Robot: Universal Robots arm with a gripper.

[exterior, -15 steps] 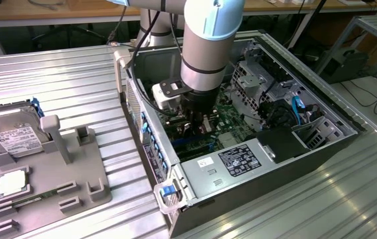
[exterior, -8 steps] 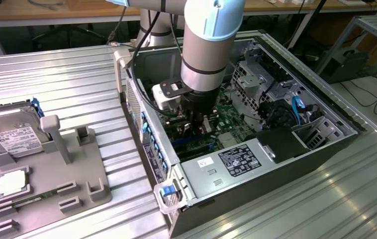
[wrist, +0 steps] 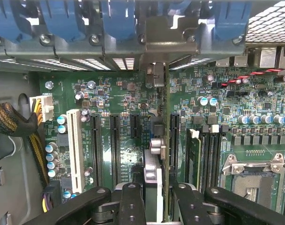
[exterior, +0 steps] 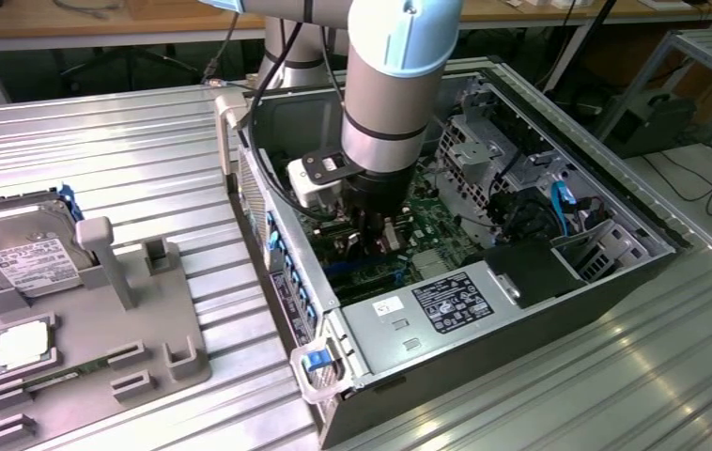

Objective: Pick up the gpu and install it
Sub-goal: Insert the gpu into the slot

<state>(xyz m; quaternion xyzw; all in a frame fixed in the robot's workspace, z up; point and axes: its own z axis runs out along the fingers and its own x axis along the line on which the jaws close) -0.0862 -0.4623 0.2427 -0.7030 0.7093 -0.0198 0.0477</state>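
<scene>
The gpu (wrist: 156, 154) shows edge-on in the wrist view, a thin card standing upright over the green motherboard (wrist: 119, 93). Its silver end bracket (wrist: 156, 44) lies against the case's rear slot wall. My gripper (wrist: 159, 199) is shut on the card, with one black finger (wrist: 133, 201) on each side. The card's edge runs beside a long black slot (wrist: 174, 140); I cannot tell whether it is seated. In the exterior view the arm reaches down into the open computer case (exterior: 607, 197), with the gripper (exterior: 369, 230) low over the board.
Several more expansion slots (wrist: 95, 145) and a white slot (wrist: 74, 140) lie beside the card, and a CPU socket (wrist: 252, 173) on its other side. Outside the case, a grey holder (exterior: 143, 319) carries a hard drive (exterior: 18, 258) and a square chip (exterior: 24, 343).
</scene>
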